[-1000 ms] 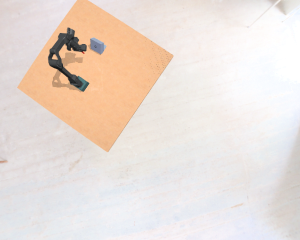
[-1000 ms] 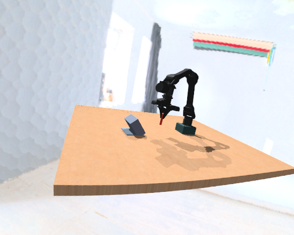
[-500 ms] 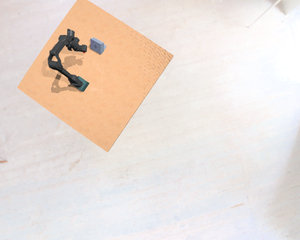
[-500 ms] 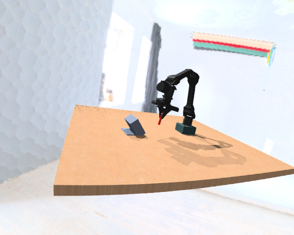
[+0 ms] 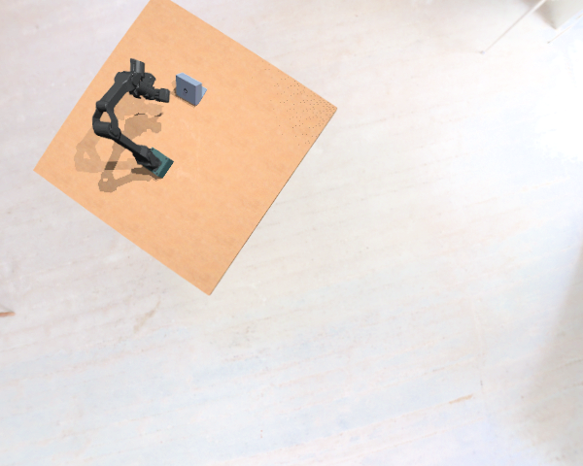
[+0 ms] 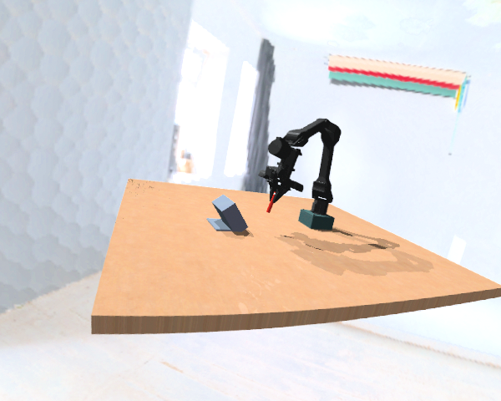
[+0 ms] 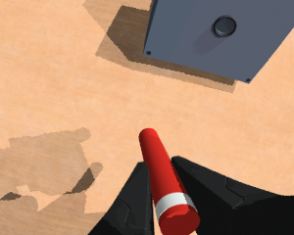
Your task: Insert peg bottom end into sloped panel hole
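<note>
My gripper is shut on a round red peg with a white band near its top end. The peg hangs in the air above the table, tilted a little, its bottom end pointing down and away from the fingers. In the top view the peg is hidden by the arm. The blue-grey sloped panel stands on the table, apart from the peg. Its round hole shows in its face, beyond the peg's bottom end in the wrist view.
The arm's dark teal base stands on the wooden table. A foot plate juts out behind the panel. Shadows of the arm lie on the table.
</note>
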### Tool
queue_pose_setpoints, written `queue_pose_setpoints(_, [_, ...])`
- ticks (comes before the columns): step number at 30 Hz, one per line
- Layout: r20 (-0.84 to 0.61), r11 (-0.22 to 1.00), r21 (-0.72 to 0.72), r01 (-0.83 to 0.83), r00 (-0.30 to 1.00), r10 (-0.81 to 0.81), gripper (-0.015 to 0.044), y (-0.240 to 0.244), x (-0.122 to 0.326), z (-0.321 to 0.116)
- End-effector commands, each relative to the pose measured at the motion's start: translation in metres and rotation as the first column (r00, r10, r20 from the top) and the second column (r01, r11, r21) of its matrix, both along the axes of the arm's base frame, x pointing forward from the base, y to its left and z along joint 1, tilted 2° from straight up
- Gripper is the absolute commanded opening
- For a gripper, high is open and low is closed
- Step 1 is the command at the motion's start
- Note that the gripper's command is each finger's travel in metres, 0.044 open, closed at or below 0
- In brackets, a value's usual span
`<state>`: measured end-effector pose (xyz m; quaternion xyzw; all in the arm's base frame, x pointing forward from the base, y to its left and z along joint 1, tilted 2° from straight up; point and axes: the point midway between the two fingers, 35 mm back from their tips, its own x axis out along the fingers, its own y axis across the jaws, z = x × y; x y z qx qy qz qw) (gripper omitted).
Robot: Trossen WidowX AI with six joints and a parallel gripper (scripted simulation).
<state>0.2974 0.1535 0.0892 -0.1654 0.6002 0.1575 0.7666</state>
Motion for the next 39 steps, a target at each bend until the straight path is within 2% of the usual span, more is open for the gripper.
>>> queue_pose_setpoints(1, [0.026, 1.0, 0.006, 0.023, 0.999, -0.023, 0.0, -0.002, 0.001, 0.0])
queue_pose_setpoints(39, [0.198, 0.981, 0.111, 0.158, 0.964, -0.177, 0.0, -0.015, 0.008, 0.001])
